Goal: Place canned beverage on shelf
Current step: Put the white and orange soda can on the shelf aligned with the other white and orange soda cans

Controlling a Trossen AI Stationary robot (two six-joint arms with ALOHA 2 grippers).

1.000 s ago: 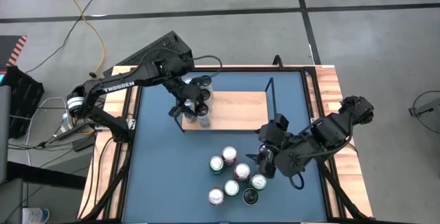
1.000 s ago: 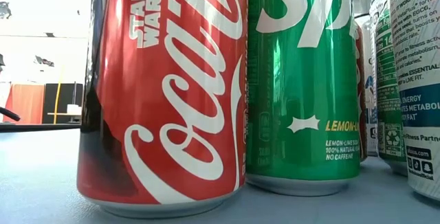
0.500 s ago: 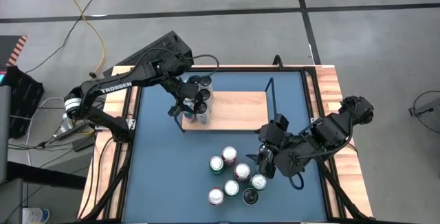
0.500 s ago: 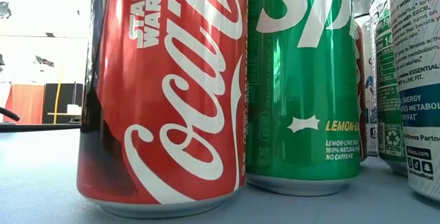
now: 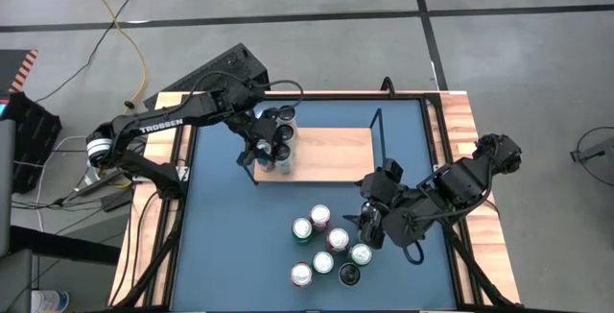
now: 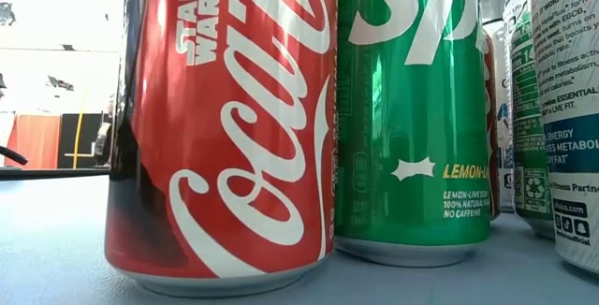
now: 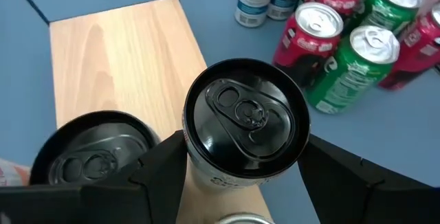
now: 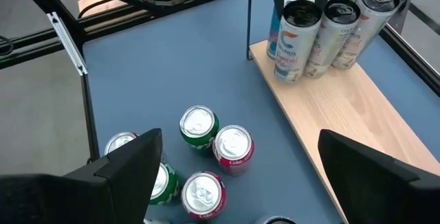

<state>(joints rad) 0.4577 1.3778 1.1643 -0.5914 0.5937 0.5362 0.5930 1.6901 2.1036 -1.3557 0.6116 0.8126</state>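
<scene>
My left gripper (image 7: 244, 165) grasps a black-topped can (image 7: 246, 117) on the shelf (image 7: 117, 59); my right gripper (image 8: 237, 176) waits, released, above the table (image 8: 165, 66).

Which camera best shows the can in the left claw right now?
Left wrist view: the black-topped can fills the frame between the left claw fingers, over the shelf. High view shows it small. Right wrist view shows it from the side. Low view misses it.
</scene>
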